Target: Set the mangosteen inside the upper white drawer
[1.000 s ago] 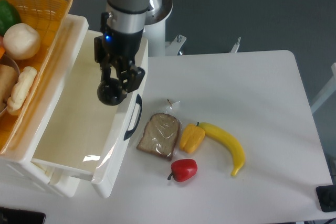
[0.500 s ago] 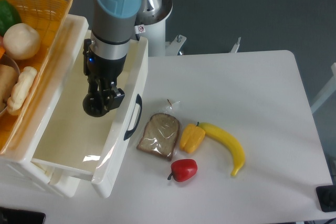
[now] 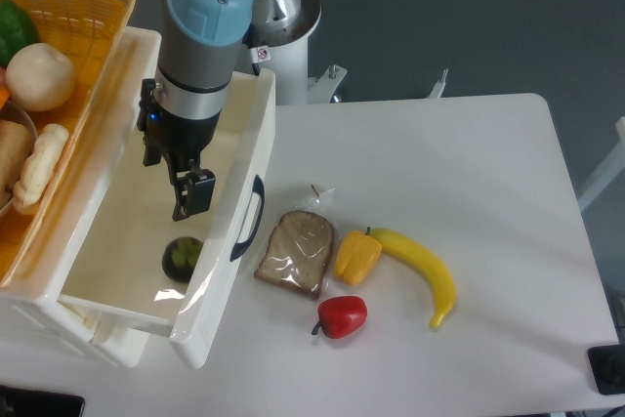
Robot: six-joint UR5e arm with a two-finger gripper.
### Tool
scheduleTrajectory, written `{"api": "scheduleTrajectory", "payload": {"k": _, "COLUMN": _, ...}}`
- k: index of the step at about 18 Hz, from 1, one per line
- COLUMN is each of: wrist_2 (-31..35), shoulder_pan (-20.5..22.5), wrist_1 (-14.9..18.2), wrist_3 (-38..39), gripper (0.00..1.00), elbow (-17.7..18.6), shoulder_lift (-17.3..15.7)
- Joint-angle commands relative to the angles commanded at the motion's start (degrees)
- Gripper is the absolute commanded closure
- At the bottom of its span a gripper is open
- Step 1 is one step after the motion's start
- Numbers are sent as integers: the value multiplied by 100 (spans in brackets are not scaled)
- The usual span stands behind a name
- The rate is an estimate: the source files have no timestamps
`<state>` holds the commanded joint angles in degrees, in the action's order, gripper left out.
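Observation:
The mangosteen (image 3: 182, 258), dark and round with a greenish patch, lies on the floor of the upper white drawer (image 3: 103, 251), close to its front wall. My gripper (image 3: 183, 192) hangs over the drawer a short way above and behind the fruit. Its fingers are open and hold nothing. The drawer is pulled out, with its dark curved handle (image 3: 249, 217) facing the table.
A yellow wicker basket (image 3: 78, 7) with vegetables sits on top at the left, over the drawer's far side. On the table lie a bread slice in plastic (image 3: 297, 252), a yellow pepper (image 3: 356, 256), a banana (image 3: 422, 271) and a red pepper (image 3: 341, 315).
My gripper carried the mangosteen leftward over the drawer, then opened. The fruit dropped and now rests on the drawer floor; the gripper is empty.

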<state>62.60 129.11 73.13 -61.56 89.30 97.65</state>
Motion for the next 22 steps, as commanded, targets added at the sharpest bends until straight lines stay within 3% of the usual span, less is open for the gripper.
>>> {"api": "scheduleTrajectory", "payload": {"k": 3, "wrist_2": -528, "shoulder_pan": 491, "wrist_1": -26, "wrist_3": 618, "gripper": 0, "elbow": -44, "shoulder_lift": -175}}
{"api": "scheduleTrajectory", "payload": {"k": 9, "wrist_2": -407, "shoulder_pan": 1326, "wrist_1": -114, "wrist_3": 558, "gripper": 0, "elbow": -97, "shoulder_lift": -317}}
{"api": "scheduleTrajectory", "payload": {"k": 11, "wrist_2": -372, "shoulder_pan": 1660, "wrist_1": -280, "wrist_3": 426, "gripper": 0, "elbow": -97, "shoulder_lift": -273}}
{"api": "scheduleTrajectory", "payload": {"k": 17, "wrist_2": 962, "shoulder_pan": 2066, "wrist_1": -343, "wrist_3": -460, "gripper": 0, "elbow": -150, "shoulder_lift": 69}}
{"api": "scheduleTrajectory", "payload": {"k": 22, "wrist_2": 2272, "shoulder_pan": 2162, "wrist_1": -352, "wrist_3": -1865, "gripper": 0, "elbow": -158, "shoulder_lift": 833}}
